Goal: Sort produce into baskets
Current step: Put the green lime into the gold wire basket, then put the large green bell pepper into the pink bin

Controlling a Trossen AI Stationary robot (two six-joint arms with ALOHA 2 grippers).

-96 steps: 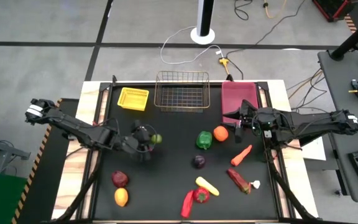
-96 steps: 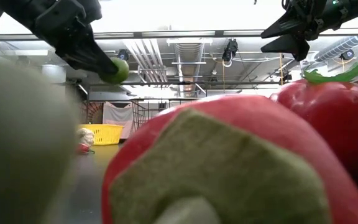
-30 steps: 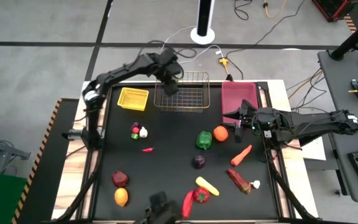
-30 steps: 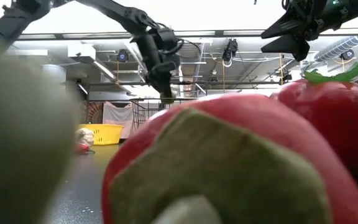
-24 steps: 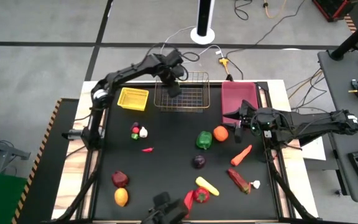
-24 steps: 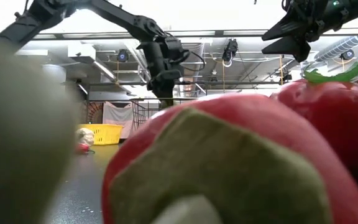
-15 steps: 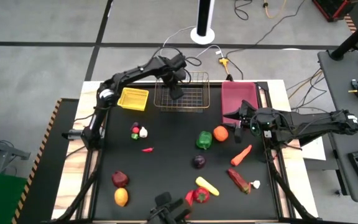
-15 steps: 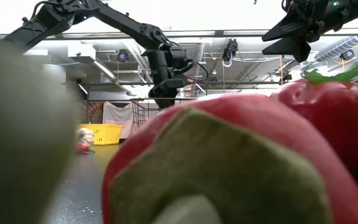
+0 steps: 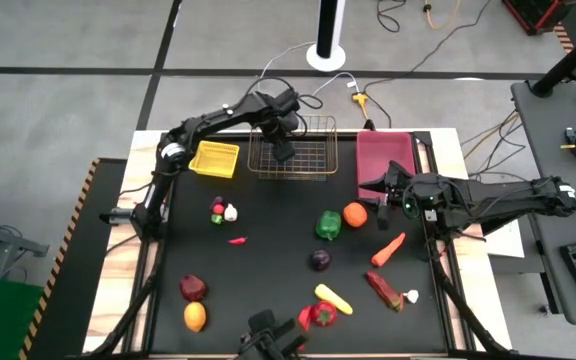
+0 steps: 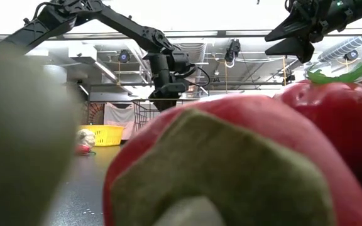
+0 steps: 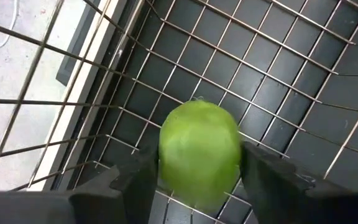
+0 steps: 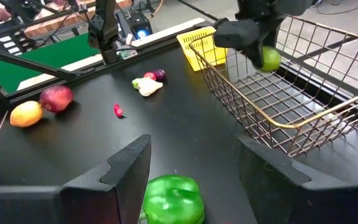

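Observation:
My left gripper point(image 9: 284, 150) hangs over the bare wire basket point(image 9: 293, 160) at the table's far side, shut on a round green fruit point(image 11: 199, 152). It also shows in the right wrist view point(image 12: 253, 37) with the fruit point(image 12: 270, 59) below it. My right gripper point(image 9: 380, 195) is open and empty in front of the magenta bin point(image 9: 388, 155). Its fingers stand apart above a green pepper point(image 12: 173, 199), which lies on the table point(image 9: 328, 224). The yellow tray point(image 9: 214, 158) stands left of the basket. My left gripper pinches the green fruit between its two fingers, one on each of two opposite sides point(image 11: 166, 168). The fingers come from above and point down. The fruit is clear of the basket's wire floor point(image 11: 291, 81), about level with the rim.
Loose produce lies on the black table: an orange point(image 9: 355, 213), a carrot point(image 9: 389, 248), a purple piece point(image 9: 320, 260), a yellow piece point(image 9: 333, 298), red pieces point(image 9: 383, 290), a red apple point(image 9: 193, 288) and small pieces point(image 9: 223, 211). A red pepper point(image 10: 231, 163) fills the low view.
My left gripper has carried the green fruit from over the left middle of the table toward the table's far side and a little right, and now hangs over the inside of the wire basket. It stays shut on the fruit.

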